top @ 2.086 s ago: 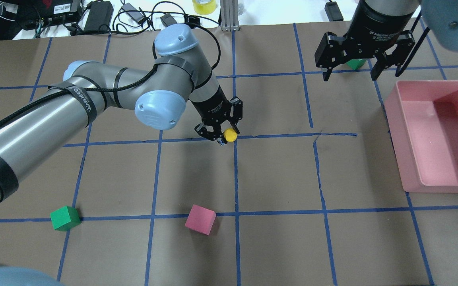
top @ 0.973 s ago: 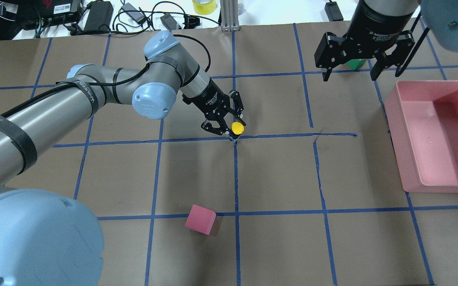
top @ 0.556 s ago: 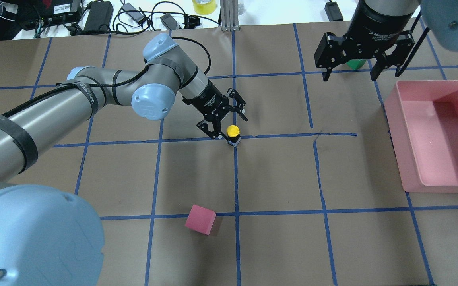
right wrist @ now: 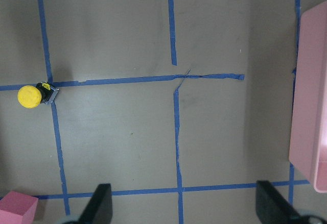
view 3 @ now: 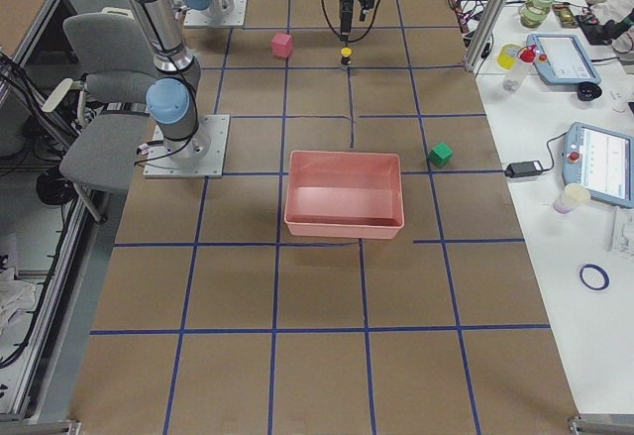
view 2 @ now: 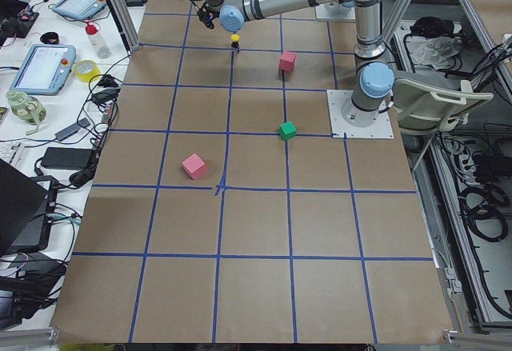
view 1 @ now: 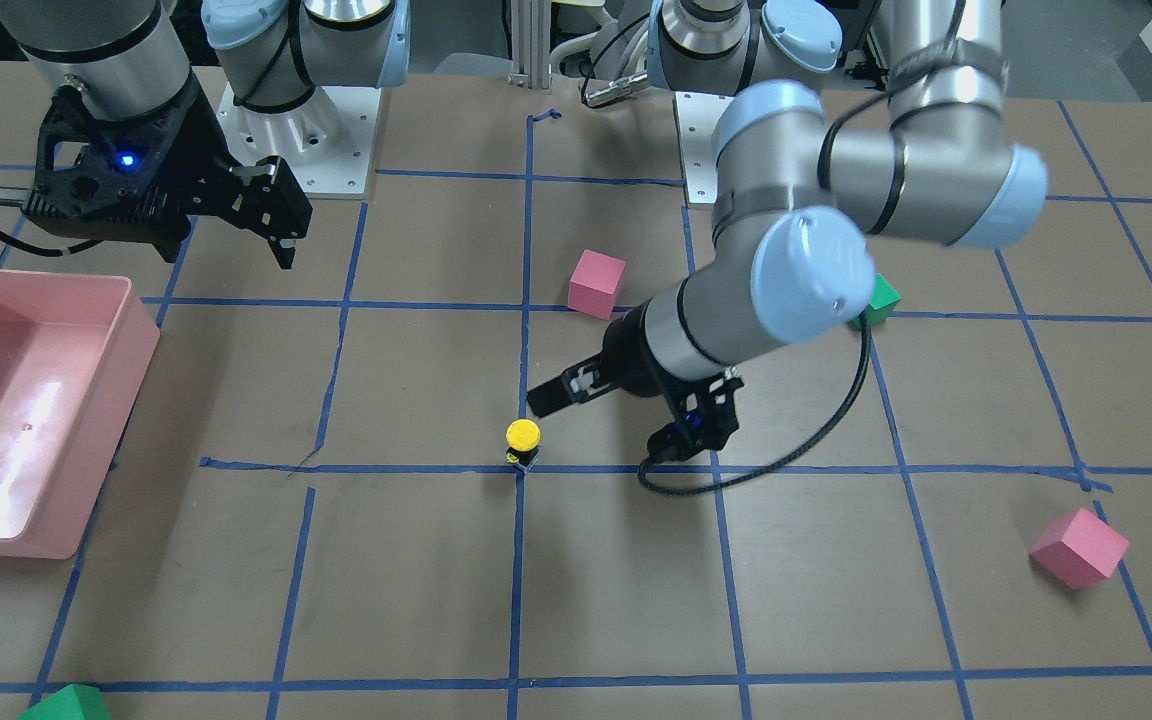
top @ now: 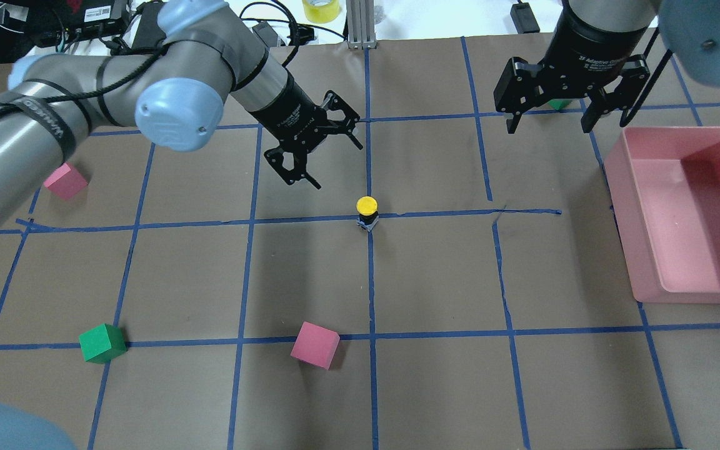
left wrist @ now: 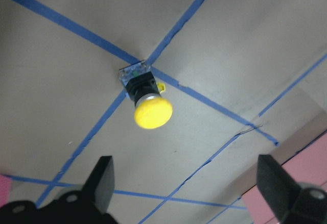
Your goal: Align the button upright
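The button stands upright on a blue tape crossing at mid table, yellow cap up, black body and pale base below. It also shows in the front view, the left wrist view and the right wrist view. My left gripper is open and empty, raised behind and to the left of the button, apart from it; its fingers frame the button from above. My right gripper is open and empty, high over the far right of the table.
A pink bin sits at the right edge. A pink cube and a green cube lie near the front, another pink cube at the left, and a green cube behind the right gripper.
My left gripper opened, let go of the button and rose and moved a little toward the back. The button stays standing on the tape crossing. The right arm barely moved.
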Motion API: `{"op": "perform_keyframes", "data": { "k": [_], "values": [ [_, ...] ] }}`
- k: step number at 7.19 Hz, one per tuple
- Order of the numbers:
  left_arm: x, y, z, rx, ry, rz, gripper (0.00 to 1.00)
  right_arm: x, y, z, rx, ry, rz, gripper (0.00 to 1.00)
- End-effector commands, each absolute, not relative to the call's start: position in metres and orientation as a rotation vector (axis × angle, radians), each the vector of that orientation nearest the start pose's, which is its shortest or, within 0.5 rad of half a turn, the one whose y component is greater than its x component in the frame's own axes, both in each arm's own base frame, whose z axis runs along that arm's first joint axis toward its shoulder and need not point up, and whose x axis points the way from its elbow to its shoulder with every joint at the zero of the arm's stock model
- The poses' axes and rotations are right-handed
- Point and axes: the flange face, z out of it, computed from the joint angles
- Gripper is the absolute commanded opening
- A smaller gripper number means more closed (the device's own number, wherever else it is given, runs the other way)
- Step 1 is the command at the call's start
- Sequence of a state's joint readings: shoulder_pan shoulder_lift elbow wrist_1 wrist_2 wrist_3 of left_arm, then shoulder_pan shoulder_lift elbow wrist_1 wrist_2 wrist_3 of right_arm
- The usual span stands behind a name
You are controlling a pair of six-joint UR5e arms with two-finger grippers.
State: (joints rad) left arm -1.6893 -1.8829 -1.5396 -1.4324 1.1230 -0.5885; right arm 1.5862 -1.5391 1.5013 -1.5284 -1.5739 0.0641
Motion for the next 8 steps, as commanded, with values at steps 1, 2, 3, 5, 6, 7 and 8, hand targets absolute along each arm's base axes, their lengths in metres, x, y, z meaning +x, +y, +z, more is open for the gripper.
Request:
{"op": "perform_keyframes", "data": {
  "k": [1,2,3,5,6,7,8],
  "values": [
    [-0.212,-0.525,0.443,-0.208,3.25,0.302,0.99,0.141,-0.502,0.502,0.077,3.144,0.007,1.0],
    [-0.194,-0.516,0.474,0.096,3.169,0.151,1.0,0.141,-0.502,0.503,0.075,3.144,0.005,1.0],
    [-0.179,-0.512,0.491,0.199,3.129,0.063,1.0,0.141,-0.502,0.502,0.077,3.144,0.007,1.0],
    [-0.172,-0.506,0.506,0.165,3.125,-0.12,1.0,0.141,-0.502,0.502,0.077,3.144,0.007,1.0],
    [-0.17,-0.504,0.52,0.175,3.113,-0.265,1.0,0.141,-0.502,0.502,0.077,3.144,0.007,1.0],
    [-0.168,-0.502,0.524,0.167,3.11,-0.285,1.0,0.141,-0.502,0.502,0.077,3.144,0.007,1.0],
    [-0.169,-0.494,0.522,0.156,3.115,-0.274,1.0,0.141,-0.502,0.502,0.077,3.144,0.007,1.0]
  ]
}}
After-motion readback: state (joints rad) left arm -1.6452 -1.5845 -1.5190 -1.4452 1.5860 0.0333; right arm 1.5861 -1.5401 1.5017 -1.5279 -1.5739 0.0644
